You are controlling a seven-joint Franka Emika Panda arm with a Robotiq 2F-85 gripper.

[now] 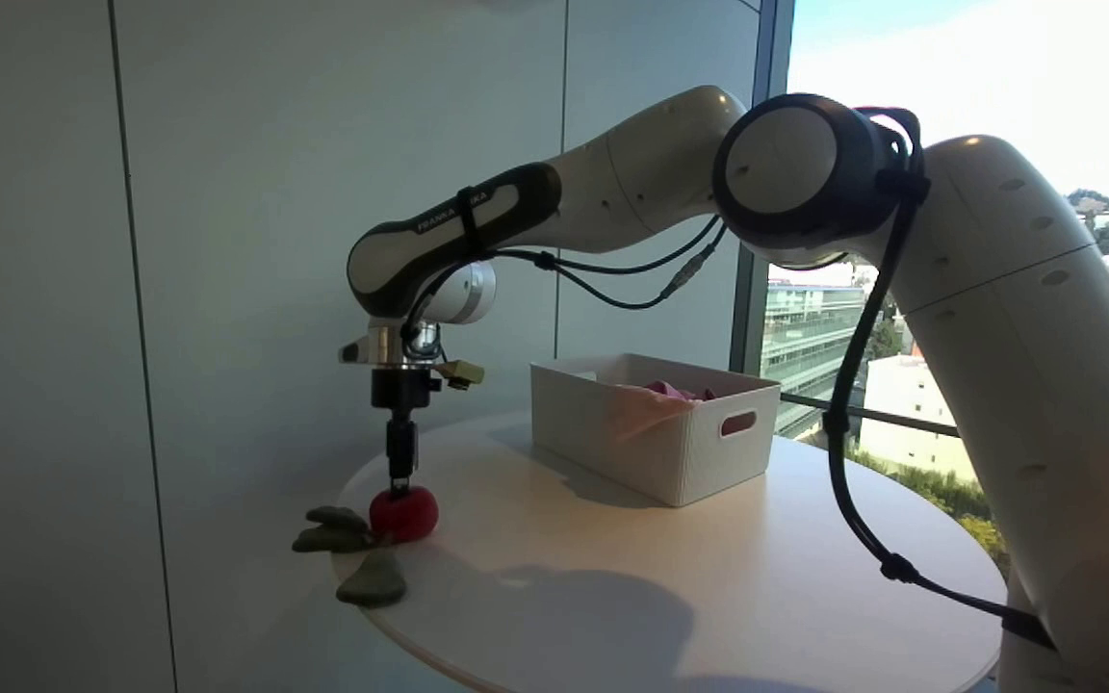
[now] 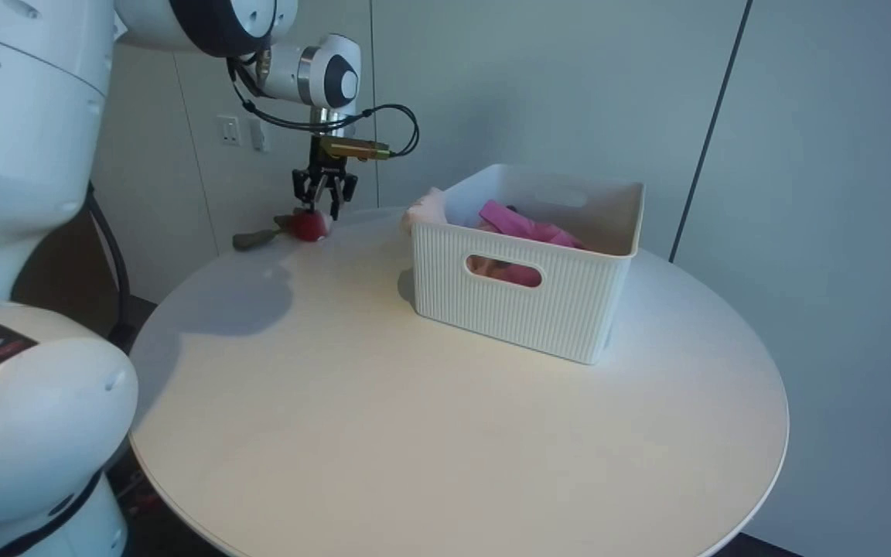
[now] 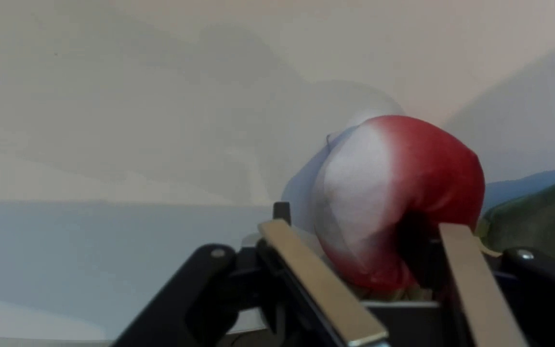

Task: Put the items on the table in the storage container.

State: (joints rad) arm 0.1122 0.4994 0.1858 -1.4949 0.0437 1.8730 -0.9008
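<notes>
One plush radish (image 1: 405, 520) at the desk (image 2: 453, 433) edge, leaves (image 1: 373, 580) overhanging, right under the gripper (image 2: 323, 210). One gripper: fingers well apart, holding nothing; one fingertip against the radish, second just beside. One white storage bin (image 2: 507, 317).

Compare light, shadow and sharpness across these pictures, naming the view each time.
In an exterior view, the sky is almost washed out and the wall looks dim; in an exterior view, a soft shadow greys part of the table; the wrist view is dim, with a bluish shadow bordering the red-and-white item and surface detail looking soft.
</notes>
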